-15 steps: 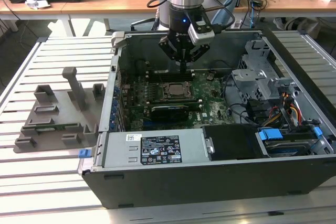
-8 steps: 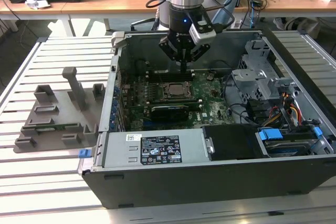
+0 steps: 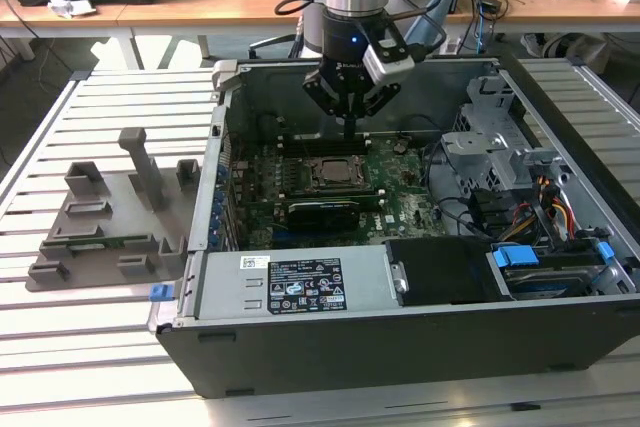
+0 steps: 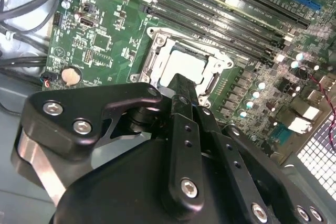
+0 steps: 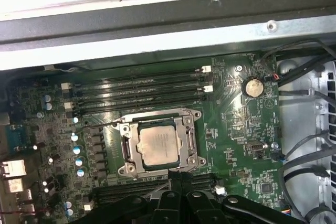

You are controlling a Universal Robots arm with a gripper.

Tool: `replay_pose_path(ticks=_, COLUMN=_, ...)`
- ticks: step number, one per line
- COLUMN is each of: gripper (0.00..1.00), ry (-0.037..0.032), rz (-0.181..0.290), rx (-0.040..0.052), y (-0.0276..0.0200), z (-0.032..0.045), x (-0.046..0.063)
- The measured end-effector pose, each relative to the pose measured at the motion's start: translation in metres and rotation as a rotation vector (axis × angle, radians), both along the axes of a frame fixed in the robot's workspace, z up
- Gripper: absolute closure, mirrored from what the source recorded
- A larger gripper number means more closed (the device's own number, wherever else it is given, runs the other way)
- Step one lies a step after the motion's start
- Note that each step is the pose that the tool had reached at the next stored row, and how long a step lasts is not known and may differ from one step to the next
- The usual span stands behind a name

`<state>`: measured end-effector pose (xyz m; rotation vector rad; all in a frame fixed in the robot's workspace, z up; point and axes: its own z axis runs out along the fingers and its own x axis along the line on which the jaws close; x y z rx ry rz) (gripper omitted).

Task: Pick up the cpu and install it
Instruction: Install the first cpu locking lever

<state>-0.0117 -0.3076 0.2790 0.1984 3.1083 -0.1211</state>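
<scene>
One cpu (image 5: 160,148), one computer case (image 3: 400,339)

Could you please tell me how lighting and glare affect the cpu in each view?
Second wrist view: glare washes the cpu nearly white; first wrist view: evenly lit, tan-grey, no glare; exterior view: it sits inside the dimmer computer case.

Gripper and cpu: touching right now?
Apart. In the first wrist view the cpu lies in its socket with its whole top bare, and the gripper ends outside the socket frame, off the cpu.
</scene>
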Motion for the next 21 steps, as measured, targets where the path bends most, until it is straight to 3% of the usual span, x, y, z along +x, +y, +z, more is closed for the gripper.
replay_pose_path(ticks=1, gripper=0.89, ry=0.0, rz=0.004, rx=0.0161, y=0.0, z=-0.0001, x=0.0001)
replay_pose_path(ticks=3, gripper=0.89, ry=0.0008, rz=0.006, rx=0.0182, y=0.0001, z=-0.0001, x=0.0002)
replay_pose_path(ticks=6, gripper=0.89, ry=0.0215, rz=0.032, rx=0.0147, y=0.0, z=-0.0002, x=0.0005)
replay_pose_path(ticks=11, gripper=0.89, ry=0.0222, rz=0.138, rx=0.0138, y=0.0001, z=-0.0005, x=0.0006)
replay_pose_path(ticks=14, gripper=0.89, ry=0.0231, rz=0.229, rx=0.0105, y=0.0, z=-0.0004, x=0.0006)
replay_pose_path(ticks=21, gripper=0.89, ry=0.0232, rz=0.244, rx=0.0096, y=0.0, z=-0.0004, x=0.0005)
